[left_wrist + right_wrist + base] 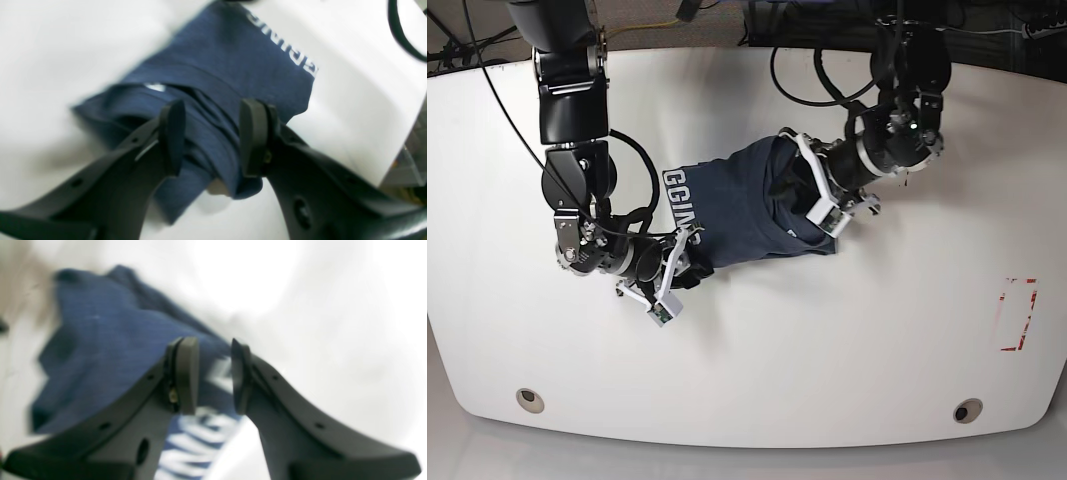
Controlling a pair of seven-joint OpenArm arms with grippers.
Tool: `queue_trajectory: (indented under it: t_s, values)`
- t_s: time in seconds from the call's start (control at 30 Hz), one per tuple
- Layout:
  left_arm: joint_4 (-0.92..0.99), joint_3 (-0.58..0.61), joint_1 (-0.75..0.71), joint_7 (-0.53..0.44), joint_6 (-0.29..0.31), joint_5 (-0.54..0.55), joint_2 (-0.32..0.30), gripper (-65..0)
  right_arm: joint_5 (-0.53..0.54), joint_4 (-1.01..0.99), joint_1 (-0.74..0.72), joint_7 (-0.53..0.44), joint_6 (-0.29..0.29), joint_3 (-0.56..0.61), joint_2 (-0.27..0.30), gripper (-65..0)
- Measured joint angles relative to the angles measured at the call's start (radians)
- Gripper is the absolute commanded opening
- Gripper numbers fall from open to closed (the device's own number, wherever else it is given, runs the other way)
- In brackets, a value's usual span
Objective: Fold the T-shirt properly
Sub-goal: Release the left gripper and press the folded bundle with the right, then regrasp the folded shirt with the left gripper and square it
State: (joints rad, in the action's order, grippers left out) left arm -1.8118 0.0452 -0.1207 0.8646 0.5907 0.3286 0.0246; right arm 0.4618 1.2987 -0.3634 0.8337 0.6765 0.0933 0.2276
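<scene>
White rounded tabletop (pixel 757 360) fills base view, black cables at top edge. Dark navy heathered T-shirt (pixel 742 205) with white block lettering lies bunched at frame centre, lettering toward its left end. Left gripper (pixel 819 192), centre-right in base view, sits at shirt's right end; left wrist view shows its jaws part-open astride a fabric fold (pixel 213 133), grip unclear. Right gripper (pixel 679 262), lower left of shirt, jaws narrowly parted; right wrist view, blurred, shows lettering (pixel 196 440) behind the gap, cannot tell if cloth is held. Red-outlined rectangle (pixel 1019 315) at far right appears only in base view.
</scene>
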Motion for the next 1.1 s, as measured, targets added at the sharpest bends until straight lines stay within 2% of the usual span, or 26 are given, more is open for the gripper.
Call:
queue_trajectory:
  t_s: [0.07,0.17,0.33,0.5,0.7,0.8,0.87,1.1]
  values:
    - [0.069,0.032,0.013,0.01,0.002,-0.047,0.013,-40.6,-0.062,-0.06,-0.023,-0.046,-0.01,0.048,0.011,-49.0]
    - [0.142,0.048,0.029,0.0,0.002,-0.054,0.016,-40.6,-0.11,-0.113,-0.028,-0.105,0.008,0.109,0.013,-49.3]
    - [0.261,0.031,0.085,-0.038,0.005,-0.053,0.005,-40.6,-0.171,-0.175,-0.014,-0.191,0.019,0.117,0.0,-49.6]
    - [0.353,0.007,0.167,-0.051,0.009,-0.043,-0.045,-40.6,-0.192,-0.174,0.037,-0.229,0.02,0.11,0.05,-49.8]
    - [0.424,0.009,0.268,-0.047,0.008,-0.055,-0.085,-40.6,-0.223,0.005,0.169,-0.209,0.007,0.114,0.063,-49.8]
    - [0.512,0.005,0.338,-0.045,0.008,-0.055,-0.1,-40.6,-0.195,0.088,0.244,-0.198,0.029,0.116,0.085,-49.8]
    - [0.571,0.008,0.391,-0.042,0.008,-0.06,-0.1,-40.6,-0.2,0.156,0.277,-0.148,0.02,0.112,0.085,-49.8]
    - [0.637,0.008,0.459,-0.08,0.008,-0.061,-0.132,-40.6,-0.222,0.266,0.347,-0.096,0.02,0.112,-0.002,-49.8]
